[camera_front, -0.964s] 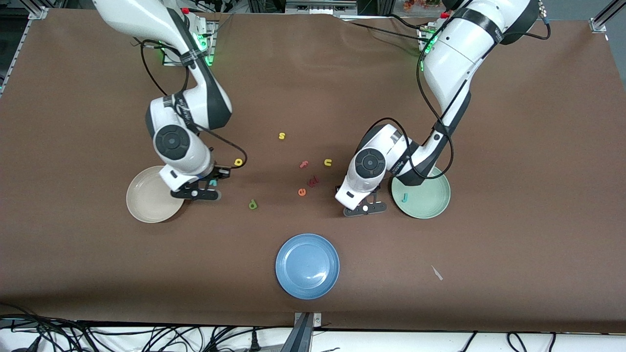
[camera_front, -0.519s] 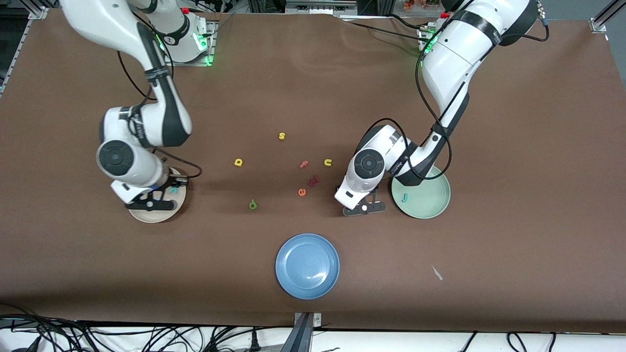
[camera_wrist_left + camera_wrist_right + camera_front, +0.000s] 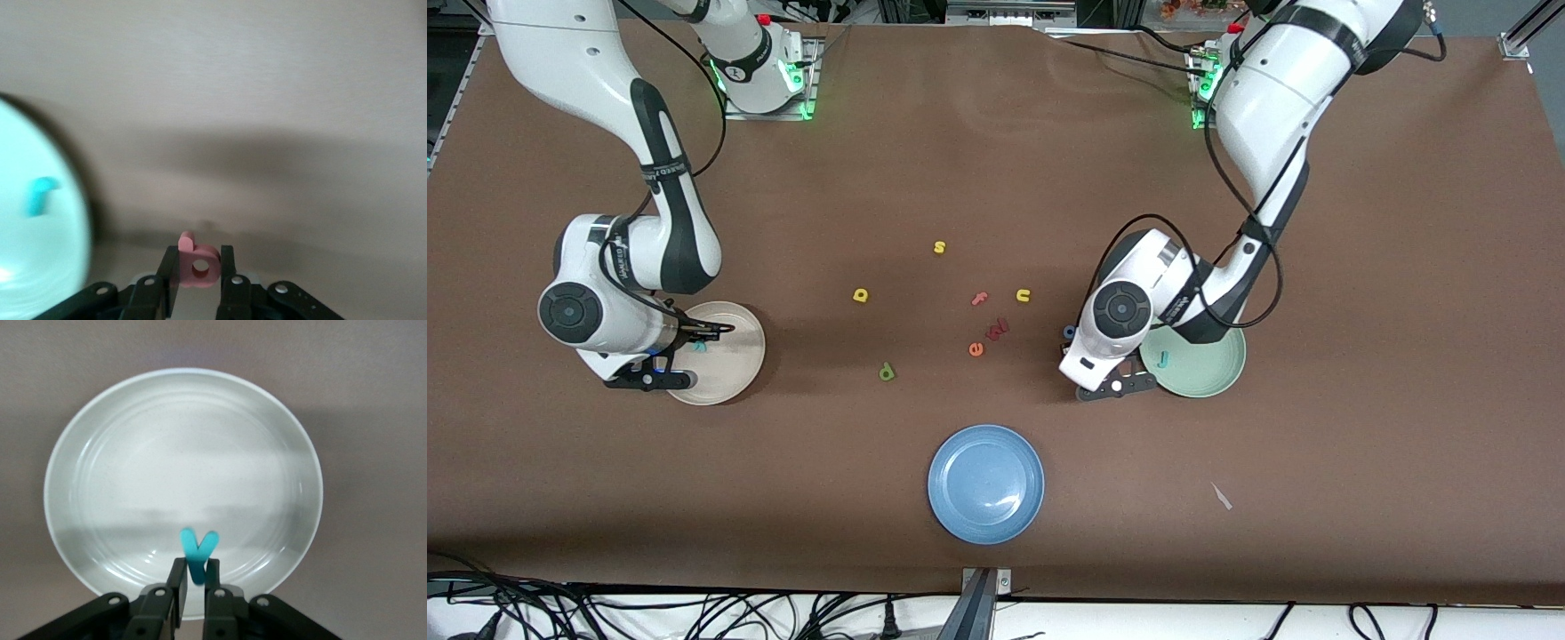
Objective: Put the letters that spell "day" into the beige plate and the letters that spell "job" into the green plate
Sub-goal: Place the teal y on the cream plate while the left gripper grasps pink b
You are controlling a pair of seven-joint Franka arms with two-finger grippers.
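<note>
Looking across the table, the right gripper (image 3: 685,342) hangs over the beige plate (image 3: 734,364); the left gripper (image 3: 1116,378) sits beside the green plate (image 3: 1209,369), which holds the light-blue j (image 3: 1162,358). The left wrist view shows a salmon letter (image 3: 199,265) pinched between closed fingers. The right wrist view shows the teal y (image 3: 198,553) clamped above the plate.
</note>
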